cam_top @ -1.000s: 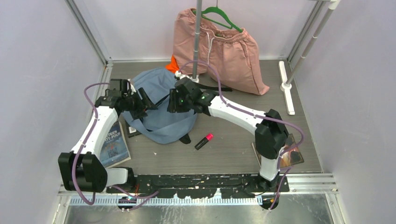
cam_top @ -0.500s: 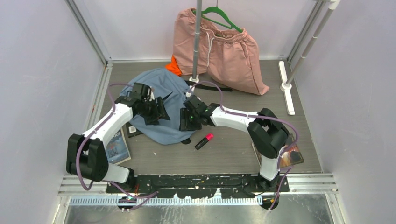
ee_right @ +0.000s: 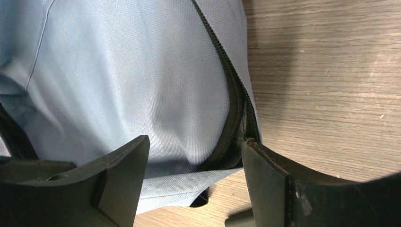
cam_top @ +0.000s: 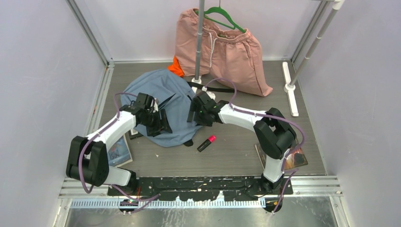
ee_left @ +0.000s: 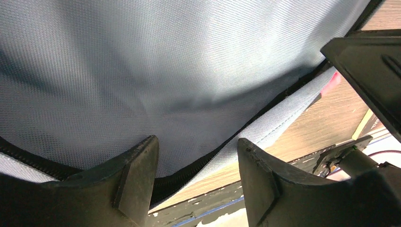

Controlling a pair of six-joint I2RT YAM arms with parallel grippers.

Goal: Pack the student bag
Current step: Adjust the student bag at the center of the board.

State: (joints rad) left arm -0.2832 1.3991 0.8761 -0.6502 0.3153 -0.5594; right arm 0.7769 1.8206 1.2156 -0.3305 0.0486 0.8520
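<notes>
The student bag [cam_top: 158,94], a rounded grey-blue backpack, lies flat on the wooden floor at centre left. My left gripper [cam_top: 160,124] hangs over its near part, open. In the left wrist view the gripper [ee_left: 198,158] frames the bag's fabric [ee_left: 156,71] and black zipper edge without pinching either. My right gripper [cam_top: 193,112] is at the bag's right rim, open. In the right wrist view its fingers [ee_right: 196,158] straddle the open zipper [ee_right: 234,109] and a loose blue flap, gripping nothing.
A pink-and-black marker [cam_top: 206,143] lies just right of the bag. One book [cam_top: 118,150] lies under my left arm, another [cam_top: 297,158] by the right base. Pink shorts [cam_top: 227,49], a green hanger [cam_top: 222,15], an orange cloth [cam_top: 175,67] and a pole [cam_top: 199,42] stand behind.
My right gripper came off the bag's top, settled at its right rim and opened wider. My left gripper moved right and nearer over the bag. The bag's left side spread outward.
</notes>
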